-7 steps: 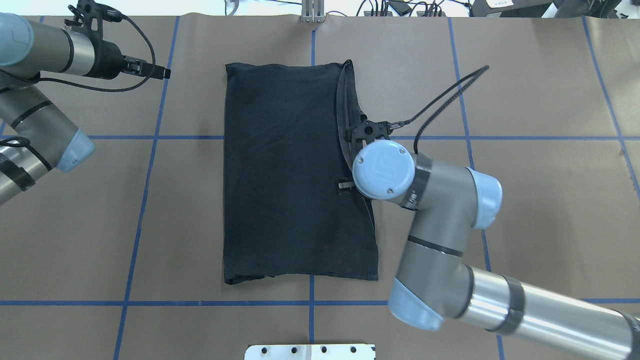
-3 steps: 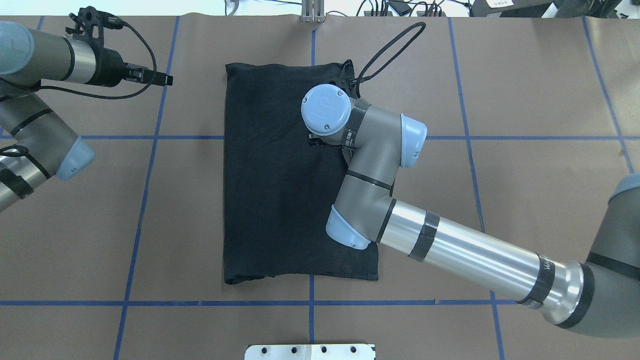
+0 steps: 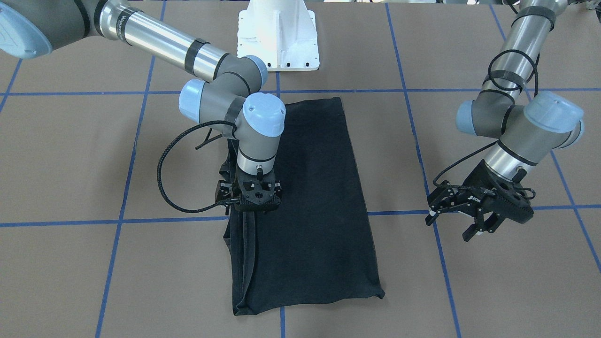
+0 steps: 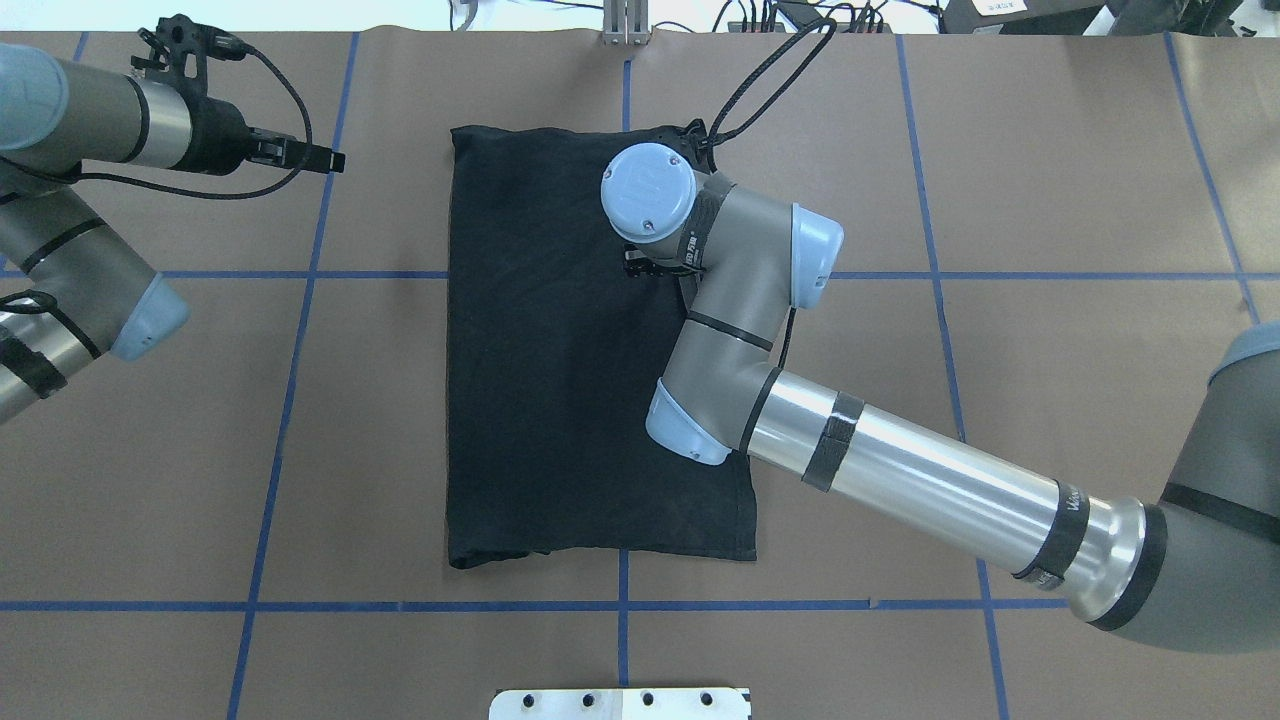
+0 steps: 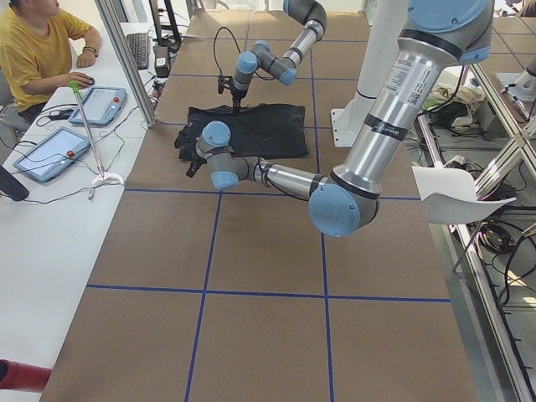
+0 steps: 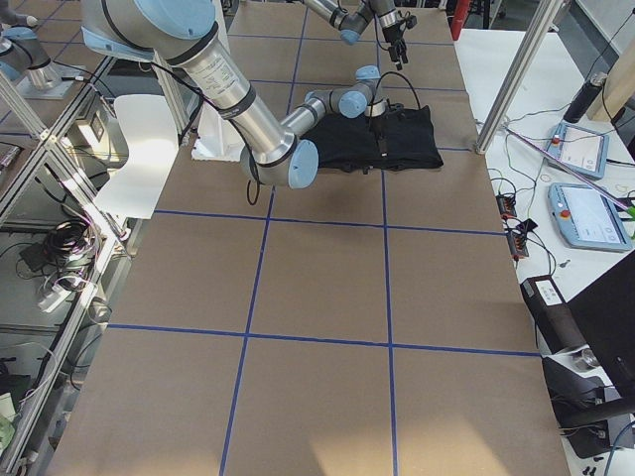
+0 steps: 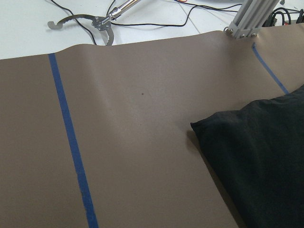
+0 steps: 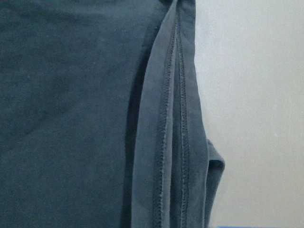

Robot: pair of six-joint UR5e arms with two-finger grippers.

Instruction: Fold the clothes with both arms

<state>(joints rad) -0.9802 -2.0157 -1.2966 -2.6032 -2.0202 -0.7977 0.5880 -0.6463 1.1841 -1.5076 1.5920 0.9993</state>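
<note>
Seen from across the table, a black T-shirt (image 3: 310, 188) lies folded into a long strip at the centre of the brown paper-covered table (image 3: 70, 164), its near end at the bottom of the frame and its far end just short of the far blue tape line (image 3: 422, 90). The strip's edge on the right of the frame runs clean and straight. The edge on the left of the frame is a ridge of stacked folds, and the right wrist camera shows it as stitched layers lying one on another, with bare table beside them.

Midway up the strip, the right gripper (image 3: 256, 199) points straight down at that layered edge. Its fingers are hidden behind its own body, so whether the jaws are parted or closed on the cloth cannot be told. A black cable (image 3: 162, 178) loops out from the wrist over open table at the left of the frame.

At the right of the frame, the left gripper (image 3: 447, 229) hangs well apart from the shirt above bare paper, its jaws spread wide and holding nothing.

Farther back, the right arm (image 3: 155, 40) reaches in from upper left and the left arm (image 3: 516, 56) from upper right. Between them stands the white base (image 3: 279, 37).
</note>
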